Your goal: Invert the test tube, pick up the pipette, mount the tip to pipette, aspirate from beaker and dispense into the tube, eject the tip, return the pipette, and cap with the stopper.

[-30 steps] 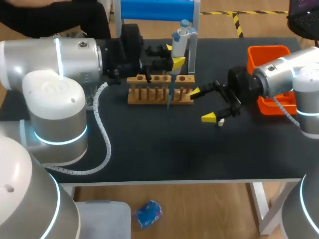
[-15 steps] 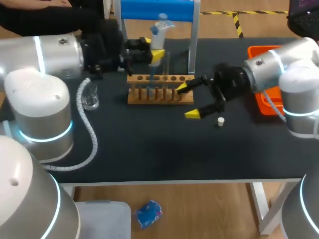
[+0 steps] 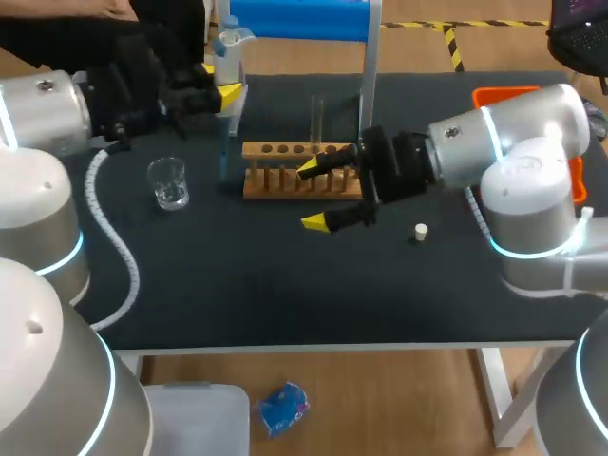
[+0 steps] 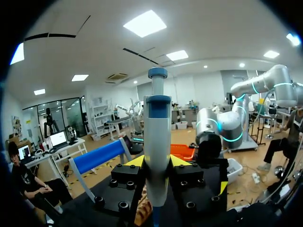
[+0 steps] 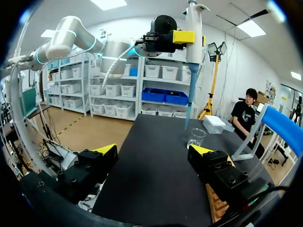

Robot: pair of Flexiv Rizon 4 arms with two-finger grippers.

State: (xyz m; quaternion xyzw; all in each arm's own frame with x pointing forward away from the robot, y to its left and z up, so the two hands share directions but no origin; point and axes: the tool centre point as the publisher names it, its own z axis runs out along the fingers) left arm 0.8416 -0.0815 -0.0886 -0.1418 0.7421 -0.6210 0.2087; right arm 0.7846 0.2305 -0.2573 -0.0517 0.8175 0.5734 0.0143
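My left gripper (image 3: 220,93) is shut on the white and blue pipette (image 3: 229,47), which it holds upright with its blue tip hanging beside the glass beaker (image 3: 169,182), a little to its right. In the left wrist view the pipette (image 4: 156,142) stands between my yellow fingertips (image 4: 136,161). A test tube (image 3: 316,116) stands upright in the wooden rack (image 3: 285,176). My right gripper (image 3: 315,195) is open, high above the table in front of the rack with nothing in it. The right wrist view shows the pipette (image 5: 194,42) above the beaker (image 5: 195,137), ahead of my open right gripper (image 5: 154,151). The white stopper (image 3: 420,231) lies on the table.
An orange bin (image 3: 508,97) sits at the back right of the table. A blue-topped stand (image 3: 366,57) rises behind the rack. The black tabletop (image 3: 285,285) stretches toward the front edge.
My left arm has carried the pipette leftward from above the rack to beside the beaker. My right gripper has moved left, away from the stopper, to the front of the rack.
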